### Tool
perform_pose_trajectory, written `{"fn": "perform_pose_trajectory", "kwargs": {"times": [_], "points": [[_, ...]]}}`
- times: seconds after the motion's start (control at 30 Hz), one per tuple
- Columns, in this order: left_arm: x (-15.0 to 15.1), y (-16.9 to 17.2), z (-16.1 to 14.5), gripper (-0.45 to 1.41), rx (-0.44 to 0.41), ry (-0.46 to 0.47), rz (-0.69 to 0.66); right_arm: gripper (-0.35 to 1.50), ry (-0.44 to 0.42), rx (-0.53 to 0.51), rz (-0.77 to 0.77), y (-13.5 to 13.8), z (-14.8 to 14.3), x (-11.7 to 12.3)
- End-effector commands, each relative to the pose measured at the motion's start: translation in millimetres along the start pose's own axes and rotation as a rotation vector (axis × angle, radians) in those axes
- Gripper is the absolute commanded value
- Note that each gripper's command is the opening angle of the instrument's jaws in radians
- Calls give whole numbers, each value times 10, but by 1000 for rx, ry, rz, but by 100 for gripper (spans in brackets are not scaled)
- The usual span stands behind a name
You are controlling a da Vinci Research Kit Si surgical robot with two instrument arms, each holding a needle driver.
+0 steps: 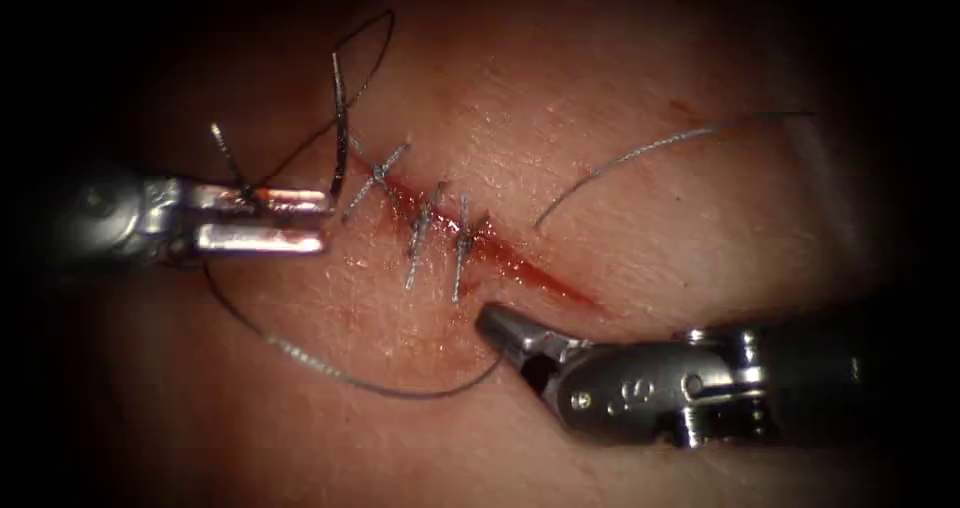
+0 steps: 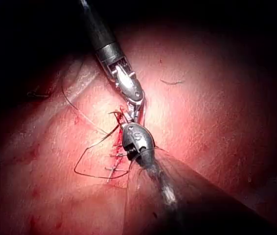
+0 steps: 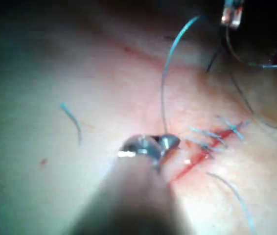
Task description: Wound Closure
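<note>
Left claw [image 1: 322,220] open beside the thread [image 1: 330,373], right claw [image 1: 497,325] closed on the thread, by the cut [image 1: 520,263] — slack thread could snag the stitches [image 1: 420,233].

The cut [image 1: 480,238] runs slantwise across the middle of the tissue [image 1: 650,228], with stitches [image 1: 420,230] crossing its far-left stretch. The left tool [image 1: 300,218] lies left of the cut, level with the stitches. The right tool [image 1: 500,326] sits near the cut's nearer side. Thread [image 1: 340,373] loops across the near tissue between both tools; another strand [image 1: 640,153] trails to the far right.
</note>
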Motion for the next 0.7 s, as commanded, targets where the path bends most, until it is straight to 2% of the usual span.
{"fn": "perform_pose_trajectory", "kwargs": {"times": [0.03, 0.17, 0.3, 0.5, 0.7], "points": [[-5, 2, 6, -45, -2, 1, 0, -35, -3, 9, 0, -16, -13, 2], [-5, 2, 6, -45, -2, 1, 0, -35, -11, 37, -9, -36, -46, 14], [-5, 2, 6, -45, -1, 1, 0, -35, -8, 49, -14, -56, -67, 31], [-5, 2, 6, -45, -1, 1, 0, -35, 1, 63, -17, -70, -72, 51], [-6, 2, 5, -45, -2, 1, 0, -35, 0, 79, -22, -74, -78, 51]]}}
